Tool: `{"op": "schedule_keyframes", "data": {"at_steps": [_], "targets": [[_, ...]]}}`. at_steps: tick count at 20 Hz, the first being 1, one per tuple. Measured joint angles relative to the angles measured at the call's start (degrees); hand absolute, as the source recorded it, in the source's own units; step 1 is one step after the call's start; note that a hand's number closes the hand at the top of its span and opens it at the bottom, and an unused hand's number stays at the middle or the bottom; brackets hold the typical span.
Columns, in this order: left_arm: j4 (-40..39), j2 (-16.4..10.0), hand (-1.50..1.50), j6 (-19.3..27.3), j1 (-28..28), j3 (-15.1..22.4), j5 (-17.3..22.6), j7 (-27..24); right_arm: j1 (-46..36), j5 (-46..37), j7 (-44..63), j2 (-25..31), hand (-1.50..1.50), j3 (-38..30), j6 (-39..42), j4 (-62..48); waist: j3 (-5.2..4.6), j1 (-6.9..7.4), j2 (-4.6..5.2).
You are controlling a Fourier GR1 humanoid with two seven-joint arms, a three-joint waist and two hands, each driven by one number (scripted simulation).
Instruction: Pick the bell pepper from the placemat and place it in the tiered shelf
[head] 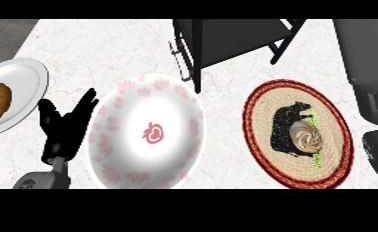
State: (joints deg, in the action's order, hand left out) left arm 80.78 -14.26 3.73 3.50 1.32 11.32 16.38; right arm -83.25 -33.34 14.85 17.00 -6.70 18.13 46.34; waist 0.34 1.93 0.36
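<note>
bell pepper (314, 118): sitting on the placemat (336, 126), in full view, swirled cream-brown
right robot hand (288, 126): off to the right of the placemat; cannot tell whether clamping or apart
tiered shelf (229, 41): standing at the desk's (88, 36) far side
left robot hand (66, 126): resting apart, lower left

The round white ceramic bowl (118, 141) carries pink blotches and a red centre mark. Right of it, the round woven placemat (295, 93) is tan, rimmed dark red; green print shows beside its black printed shape (284, 126).
</note>
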Motion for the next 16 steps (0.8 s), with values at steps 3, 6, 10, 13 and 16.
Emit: {"op": "schedule_keyframes", "data": {"at_steps": [3, 6, 10, 13, 16], "targets": [[0.52, 0.12, 0.0, 0.0, -0.32, -0.15, -0.08, 0.42, -1.34, -1.45, -2.92, -0.34, 1.5, 0.05, -2.99, -4.75, -0.01, 0.14, 0.04], [-0.13, 0.17, 0.0, -0.41, 0.08, -0.63, 0.05, 0.48, -1.83, -1.94, -5.96, -0.38, 1.5, -0.21, -4.68, -7.77, -0.02, -0.12, -0.02], [-0.37, 0.63, 0.0, -0.42, 0.11, -0.51, -0.69, -0.34, -3.78, -2.22, -9.13, -0.48, 1.5, -0.79, -6.02, -11.93, 0.05, -0.03, -0.02], [-0.86, 0.71, 0.0, -1.07, -0.06, -0.91, -0.59, -1.44, -4.8, -2.49, -11.39, -0.32, 1.5, -1.23, -7.14, -14.69, 0.07, 0.05, 0.02], [-0.81, 0.06, 0.0, -1.9, 0.02, -1.28, -0.39, -0.77, -5.12, -3.32, -13.47, 0.27, 1.5, -0.95, -7.39, -17.13, 0.08, 0.0, 0.0]]}}
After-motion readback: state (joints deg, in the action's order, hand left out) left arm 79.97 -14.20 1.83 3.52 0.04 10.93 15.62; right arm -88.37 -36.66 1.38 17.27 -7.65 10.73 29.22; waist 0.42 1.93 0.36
